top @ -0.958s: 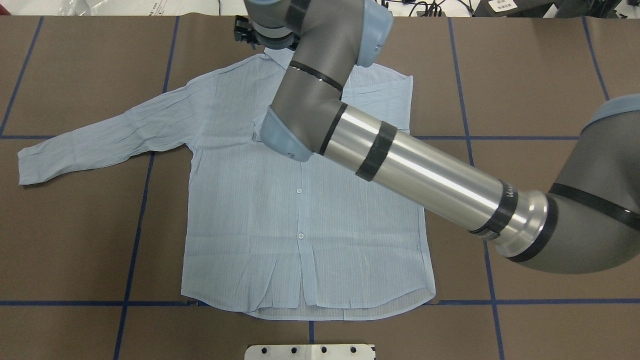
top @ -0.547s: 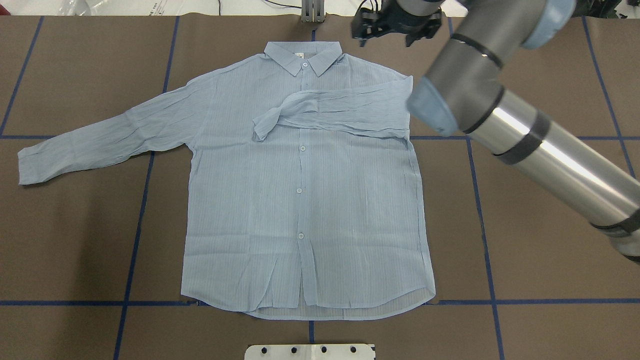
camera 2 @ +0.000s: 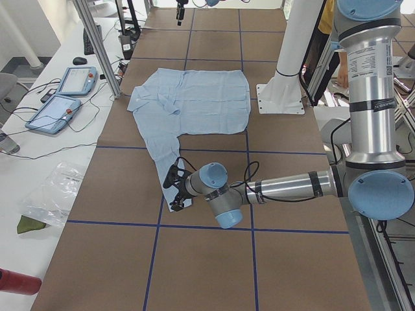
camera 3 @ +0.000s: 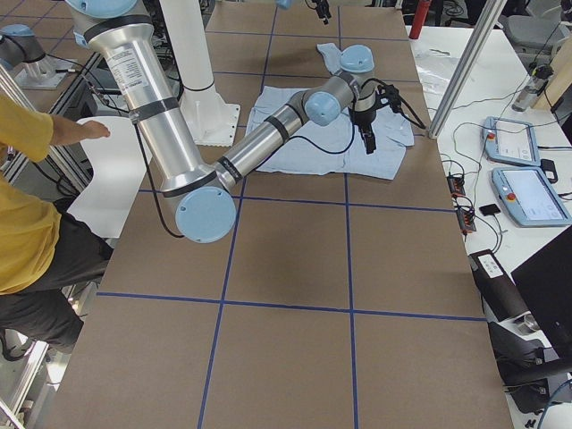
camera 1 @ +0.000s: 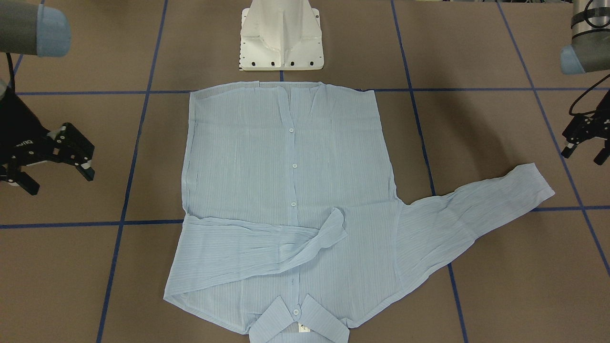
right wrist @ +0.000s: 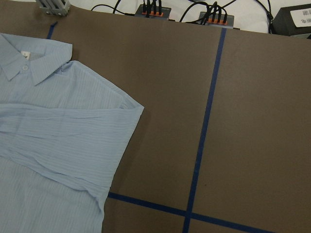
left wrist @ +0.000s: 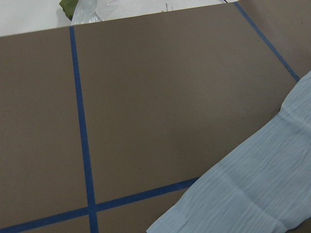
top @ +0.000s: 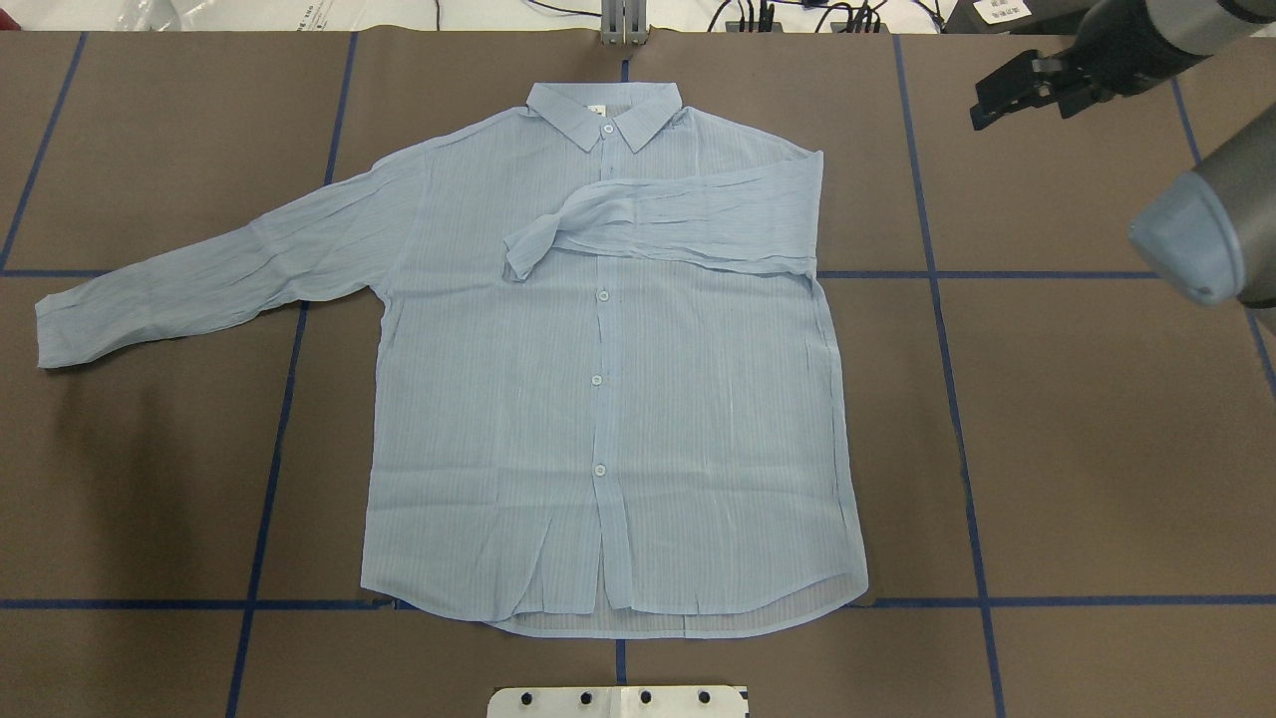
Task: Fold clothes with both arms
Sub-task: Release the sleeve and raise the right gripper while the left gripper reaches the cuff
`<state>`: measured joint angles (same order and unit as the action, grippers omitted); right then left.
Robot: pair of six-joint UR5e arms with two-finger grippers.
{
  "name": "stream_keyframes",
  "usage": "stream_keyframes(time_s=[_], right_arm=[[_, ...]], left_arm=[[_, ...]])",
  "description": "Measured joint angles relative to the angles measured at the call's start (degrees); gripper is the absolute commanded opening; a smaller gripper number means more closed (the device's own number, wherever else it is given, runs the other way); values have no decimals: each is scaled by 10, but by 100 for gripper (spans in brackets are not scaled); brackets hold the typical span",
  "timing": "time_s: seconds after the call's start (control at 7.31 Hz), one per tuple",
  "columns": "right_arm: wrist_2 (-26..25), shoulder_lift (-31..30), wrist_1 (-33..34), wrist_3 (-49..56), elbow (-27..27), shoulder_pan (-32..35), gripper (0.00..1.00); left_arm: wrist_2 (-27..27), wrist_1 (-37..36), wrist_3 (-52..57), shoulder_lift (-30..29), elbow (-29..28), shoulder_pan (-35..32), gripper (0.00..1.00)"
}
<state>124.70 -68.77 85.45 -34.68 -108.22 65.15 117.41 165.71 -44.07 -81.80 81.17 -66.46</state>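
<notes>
shirt [camera 1: 286, 166] collar cropped, left fingers [camera 1: 568, 149] partly cut off

The brown table [top: 1097, 449], gridded with blue tape lines [top: 1097, 601], carries the shirt [top: 598, 399] flat between the right tool [camera 1: 59, 181] and left tool [camera 1: 584, 156], cuff [camera 1: 541, 183] near the left tool.

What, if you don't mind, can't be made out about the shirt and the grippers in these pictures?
The collar: cut off by the front-facing view's bottom edge; its label is too small to read.
The folded sleeve: covers part of the shirt front in the overhead view.
The left gripper: outside the overhead view; its own wrist view shows none of it.
</notes>
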Motion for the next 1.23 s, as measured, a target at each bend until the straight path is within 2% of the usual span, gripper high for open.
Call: stream_keyframes(time_s=[0.14,0.41,1.23], right_arm=[[4,-19,-1,6,-13,7,100],[5,-30,-2,8,-21,10,100],[-2,-33,-3,8,-21,10,100]], left_arm=[[-22,28,-49,0,-14,36,65],[-36,65,-106,0,-34,72,65],[-50,65,-116,-9,-58,101,65]])
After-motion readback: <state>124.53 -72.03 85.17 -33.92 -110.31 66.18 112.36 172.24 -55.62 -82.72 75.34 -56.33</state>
